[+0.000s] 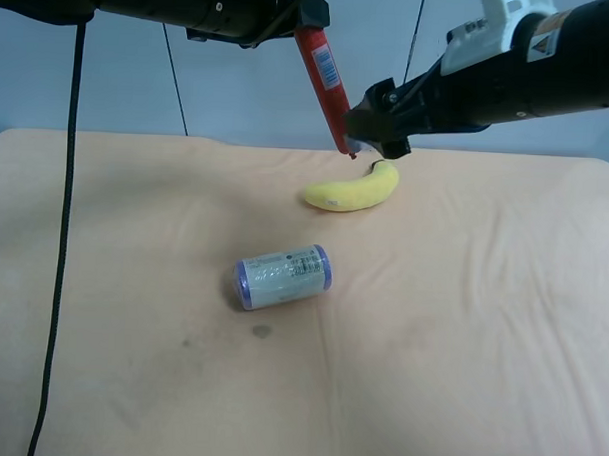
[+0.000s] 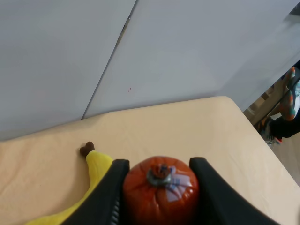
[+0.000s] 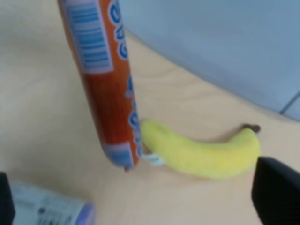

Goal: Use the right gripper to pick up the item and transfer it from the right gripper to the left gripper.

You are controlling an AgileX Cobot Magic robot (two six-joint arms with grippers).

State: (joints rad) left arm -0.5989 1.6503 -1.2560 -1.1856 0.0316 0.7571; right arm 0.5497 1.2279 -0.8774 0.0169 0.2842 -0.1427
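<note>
Holding item [image 1: 324, 74] by its top end in clamped left tool [image 2: 160, 187], hanging steeply above tabletop [image 1: 481, 324]. Reading right tool [image 1: 380, 131] as spread wide at the lower tip, gripping nothing. Best to back it straight off without brushing the stick. Counting: one item, one plush banana [image 1: 352, 190], one purple-ended roll [image 1: 281, 277], two tools.

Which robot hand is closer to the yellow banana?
Right. The right gripper hovers close above the stem end of the banana, jaws open. The left gripper is higher up and farther off, clamped on the top of the red sausage.
</note>
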